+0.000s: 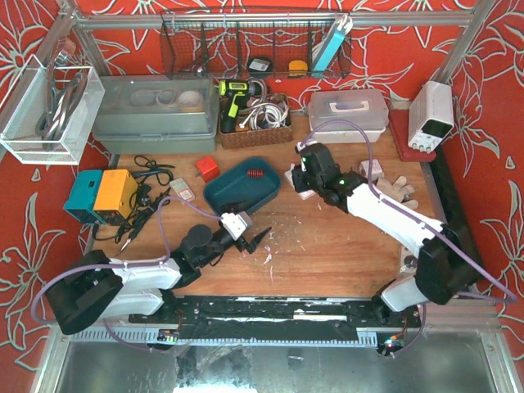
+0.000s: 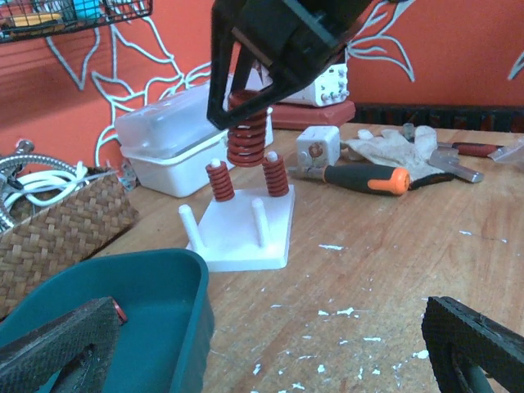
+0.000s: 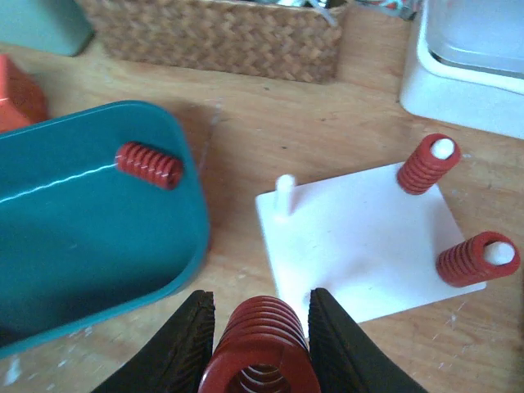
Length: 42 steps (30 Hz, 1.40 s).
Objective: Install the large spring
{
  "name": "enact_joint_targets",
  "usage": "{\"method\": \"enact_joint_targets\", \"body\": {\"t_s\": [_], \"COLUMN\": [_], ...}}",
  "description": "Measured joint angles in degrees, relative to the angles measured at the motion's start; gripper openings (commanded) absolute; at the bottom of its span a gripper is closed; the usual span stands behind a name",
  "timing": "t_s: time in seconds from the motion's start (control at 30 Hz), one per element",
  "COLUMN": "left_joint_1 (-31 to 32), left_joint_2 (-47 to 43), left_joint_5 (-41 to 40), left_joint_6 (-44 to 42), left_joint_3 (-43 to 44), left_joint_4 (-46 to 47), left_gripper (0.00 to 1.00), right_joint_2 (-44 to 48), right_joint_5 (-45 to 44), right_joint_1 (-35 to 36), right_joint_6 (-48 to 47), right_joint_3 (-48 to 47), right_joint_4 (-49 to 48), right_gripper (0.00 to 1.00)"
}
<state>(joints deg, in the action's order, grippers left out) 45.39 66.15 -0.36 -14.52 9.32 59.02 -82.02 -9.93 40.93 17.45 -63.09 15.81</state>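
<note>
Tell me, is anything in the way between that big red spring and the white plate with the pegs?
Nothing visible is. The right gripper holds the large spring above the white plate. Two small springs sit on pegs off to one side, and the bare pegs stand uncovered.

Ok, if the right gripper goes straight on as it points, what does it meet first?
Likely the white peg plate: the large spring in the right gripper hangs over its near edge; any peg beneath is hidden.
</note>
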Motion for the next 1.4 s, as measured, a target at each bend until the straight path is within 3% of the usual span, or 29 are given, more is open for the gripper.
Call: {"method": "enact_joint_targets", "body": {"t_s": [0.23,0.57,1.33,1.4], "left_joint_1": [0.00,0.00,0.00,0.00], "left_joint_2": [0.02,-0.26,-1.03,-1.09], "left_joint_5": [-0.07,-1.86,-3.48,-3.52], "left_joint_6": [0.22,0.68,1.07,1.07], "left_joint_3": [0.33,0.33,0.33,0.33], "left_joint_4": [-0.26,-0.31,-0.37,-0.37], "left_gripper": [1.00,1.00,1.00,1.00], "right_joint_2": [-11.89,-22.38,-31.10,-31.63], "right_joint_5": [-0.55,-0.31,0.07,0.15], "right_joint_1": [-5.49,-6.08,-6.78,-6.95], "right_joint_6": [-1.44,-3.21,-3.34,-3.21], "right_joint_3": [-8.55,-19.91,-24.20,-24.20], "right_joint_4": [-0.20,0.55,2.32,2.27], "right_gripper": [0.00,0.00,0.00,0.07]}}
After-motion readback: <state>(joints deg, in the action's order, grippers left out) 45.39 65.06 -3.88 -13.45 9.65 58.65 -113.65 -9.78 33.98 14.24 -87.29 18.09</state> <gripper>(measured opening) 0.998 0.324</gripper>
